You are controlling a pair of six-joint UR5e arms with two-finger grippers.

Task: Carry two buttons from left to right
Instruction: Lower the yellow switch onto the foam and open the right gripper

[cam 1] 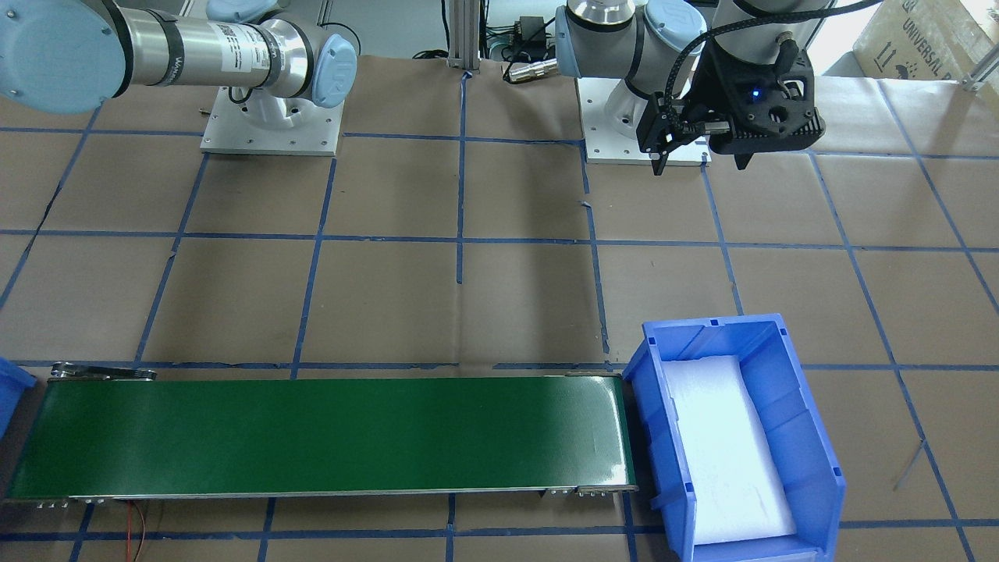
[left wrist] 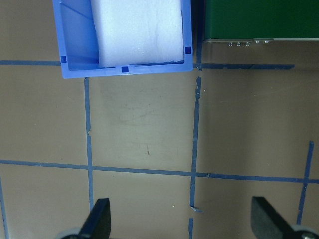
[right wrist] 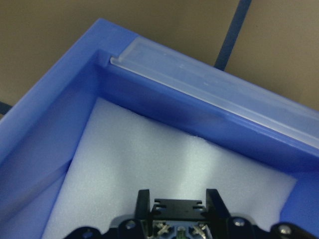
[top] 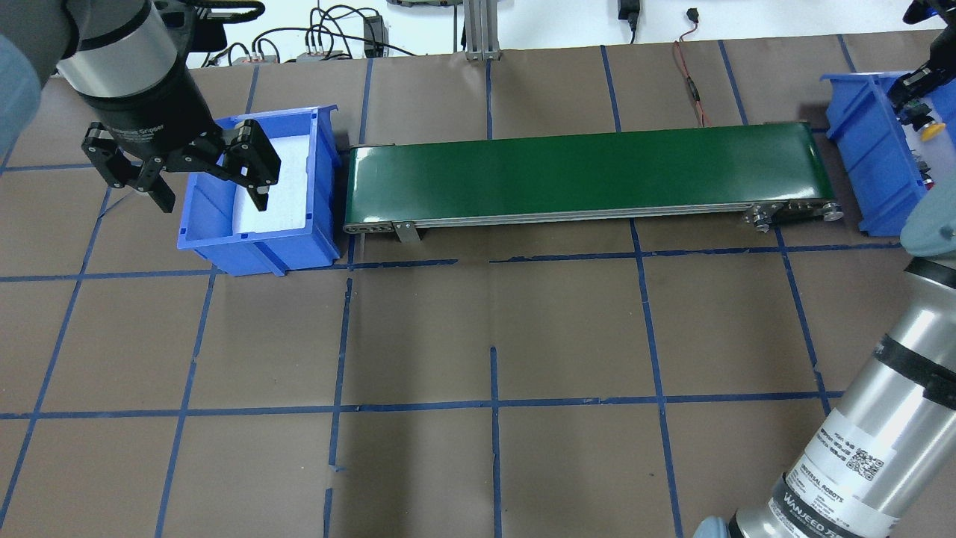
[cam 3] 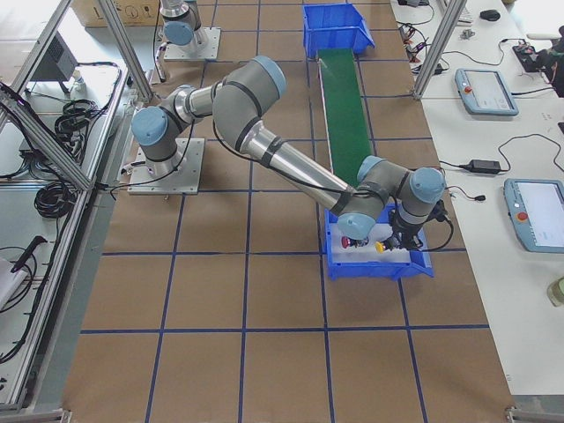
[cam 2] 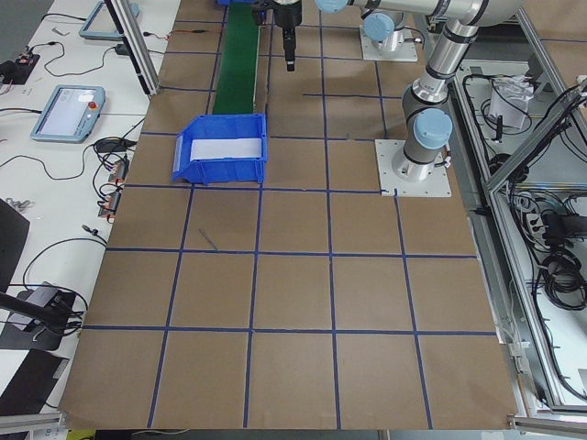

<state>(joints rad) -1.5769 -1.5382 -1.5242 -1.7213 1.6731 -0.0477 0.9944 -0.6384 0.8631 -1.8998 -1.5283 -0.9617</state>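
A green conveyor belt [top: 590, 175] is seen running across the paper-covered bench [top: 493, 321], with a blue bin at each end. The left bin [top: 254, 250] is lined with a white foam pad. The left gripper [top: 211, 196] is held above the bench beside it, fingers spread wide with nothing between them. The right bin [top: 870, 172] is partly hidden by the right arm in the overhead view. The red button [cam 3: 355, 242] is seen on that bin's foam; its orientation cannot be told. The yellow button [top: 930, 133] is tilted inside the same bin, its cap pointed away from the right gripper [right wrist: 178, 195], with the long axis roughly in line with the fingers. Its contact block appears clamped between those partly closed fingers, and the cap is hidden in the wrist view.
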